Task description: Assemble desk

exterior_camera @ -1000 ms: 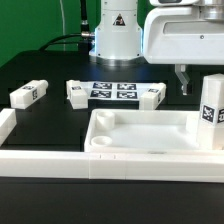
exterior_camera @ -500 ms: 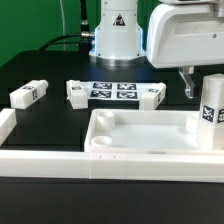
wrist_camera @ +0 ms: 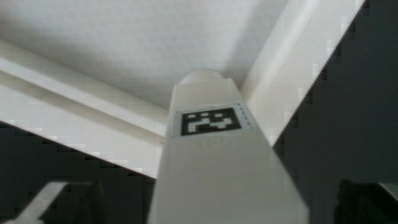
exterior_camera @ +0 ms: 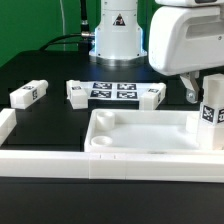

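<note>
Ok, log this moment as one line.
jaws: open, straddling upright leg | upright leg: at desk top corner | loose legs: three lying flat | grip: not yet closed

In the exterior view, the desk top [exterior_camera: 140, 135] lies near, just behind the front rail [exterior_camera: 60, 163]. An upright leg [exterior_camera: 211, 112] stands at its near right corner, perhaps in a socket. Farther back lies the marker board [exterior_camera: 113, 91], with a second leg [exterior_camera: 77, 92] just at its left, a third leg [exterior_camera: 152, 96] just at its right, and a fourth leg [exterior_camera: 28, 94] well apart, toward the exterior view's left.
</note>
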### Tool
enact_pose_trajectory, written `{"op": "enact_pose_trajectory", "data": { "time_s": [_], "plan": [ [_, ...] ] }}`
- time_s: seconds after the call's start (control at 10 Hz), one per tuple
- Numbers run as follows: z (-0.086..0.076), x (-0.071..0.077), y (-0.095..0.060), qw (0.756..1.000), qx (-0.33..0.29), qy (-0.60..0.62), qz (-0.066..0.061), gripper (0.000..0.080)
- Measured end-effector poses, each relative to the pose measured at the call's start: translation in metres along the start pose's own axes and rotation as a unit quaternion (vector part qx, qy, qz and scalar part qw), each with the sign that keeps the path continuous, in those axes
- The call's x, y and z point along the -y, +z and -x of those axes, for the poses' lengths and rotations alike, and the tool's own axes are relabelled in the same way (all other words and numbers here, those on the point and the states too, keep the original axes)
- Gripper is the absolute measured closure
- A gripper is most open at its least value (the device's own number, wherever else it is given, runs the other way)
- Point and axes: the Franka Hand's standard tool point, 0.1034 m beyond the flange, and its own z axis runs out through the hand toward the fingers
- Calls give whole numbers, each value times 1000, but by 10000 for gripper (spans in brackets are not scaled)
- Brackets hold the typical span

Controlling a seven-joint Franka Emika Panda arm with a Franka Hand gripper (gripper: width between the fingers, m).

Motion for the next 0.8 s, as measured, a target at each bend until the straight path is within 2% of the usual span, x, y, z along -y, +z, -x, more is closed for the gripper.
{"op": "enact_pose_trajectory", "data": {
  "time_s": [0.1,0.4,0.6,0.8],
  "plan": [
    [0,-1,0,999,0,-32,0,151],
    [0,-1,0,999,0,-35,0,511],
    [0,-1,0,1000,0,-25,0,511],
    [0,-1,0,999,0,53,-1,511]
  ]
}}
